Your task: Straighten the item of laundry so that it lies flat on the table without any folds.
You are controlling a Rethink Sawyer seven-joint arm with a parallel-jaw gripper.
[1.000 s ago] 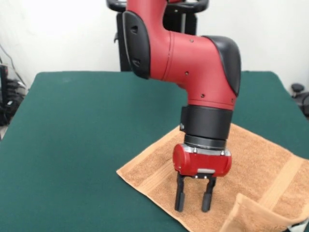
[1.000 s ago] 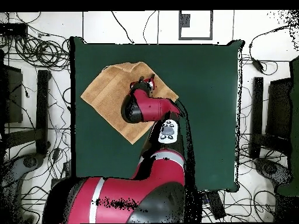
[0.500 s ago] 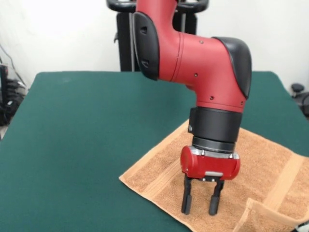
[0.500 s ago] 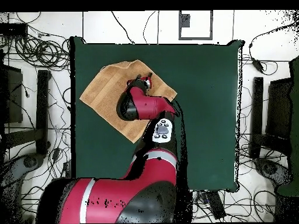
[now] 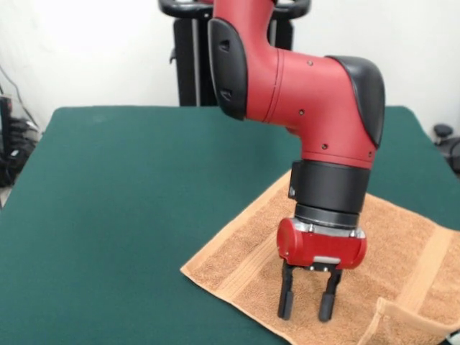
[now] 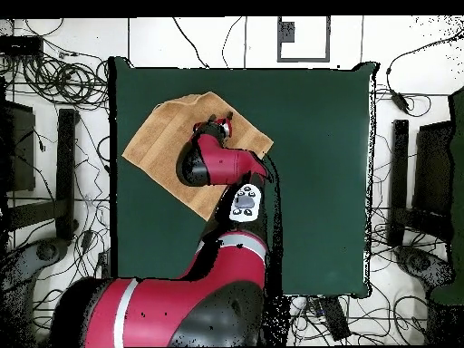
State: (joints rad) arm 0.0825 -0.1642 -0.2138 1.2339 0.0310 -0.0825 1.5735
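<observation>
The item of laundry [image 5: 402, 237] is an orange-tan towel lying as a diamond on the green table [image 5: 129, 201], at the right and near side in the front view. Its near right corner is folded over [image 5: 402, 327], and a woven stripe band runs beside that fold. My gripper [image 5: 307, 307] points down at a slant over the towel's near left part, open, with nothing between its fingers; the fingertips [image 5: 286, 310] are at or just above the cloth. In the overhead view the towel [image 6: 159, 140] lies at the table's upper left, and the arm covers part of it, with the gripper [image 6: 218, 120] near its top edge.
The table's edge [image 6: 112, 181] lies close to the towel's left corner in the overhead view. Cables and dark equipment [image 6: 54, 163] surround the table. A black stand [image 5: 188, 65] rises behind the table's far edge.
In the front view the gripper has moved right and slightly nearer, staying open. The towel's left corner and folded corner have shifted slightly the same way.
</observation>
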